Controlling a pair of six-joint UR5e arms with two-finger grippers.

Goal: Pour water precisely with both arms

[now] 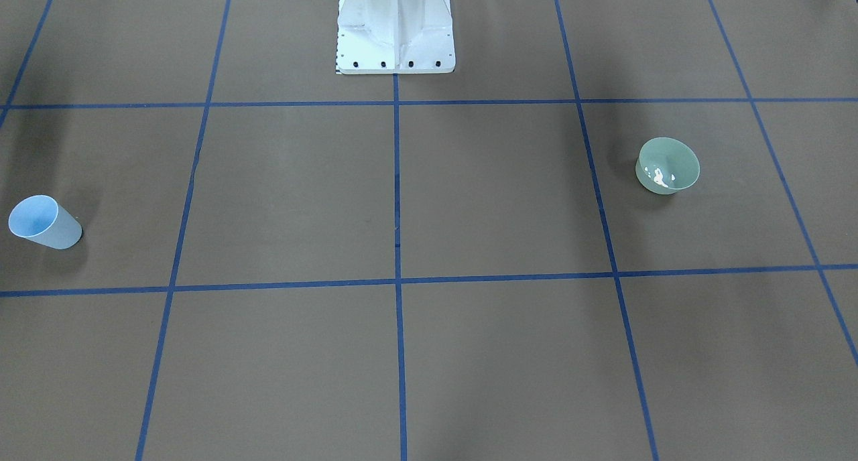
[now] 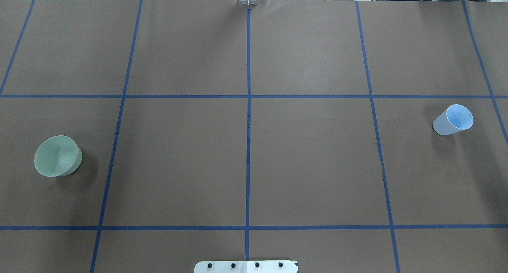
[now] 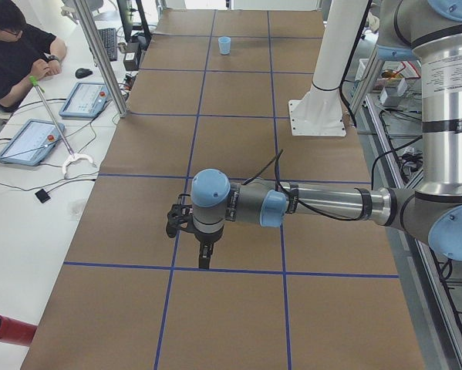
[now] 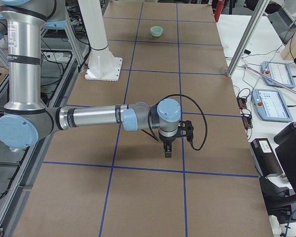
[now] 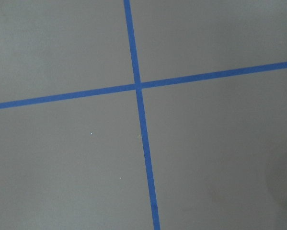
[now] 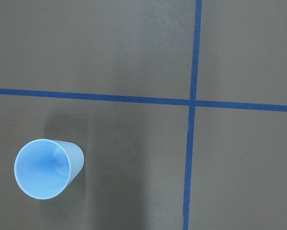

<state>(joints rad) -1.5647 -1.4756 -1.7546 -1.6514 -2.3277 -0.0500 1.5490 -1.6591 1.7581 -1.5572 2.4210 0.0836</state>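
Overhead exterior puts the green bowl [image 2: 57,156] far out on the left of the tabletop [image 2: 309,166] and the blue cup [image 2: 454,120] far right. They are well apart, and both stand upright. Bright glints low in the bowl read to me as the water [image 1: 660,177]. My left end effector [image 3: 204,256] and right end effector [image 4: 167,150] hang above the tabletop holding nothing. Only the side views show them, so I cannot tell how wide they stand. My right wrist sees the cup; my left sees only tape [image 5: 136,86]. The risks, as I judge them:
- The bowl's sloped wall slips from my grip and spills.
- The thin cup squashes or tips under a hard pinch.
- Water sloshes on the carry inward.
- The rims are misaligned at the pour.
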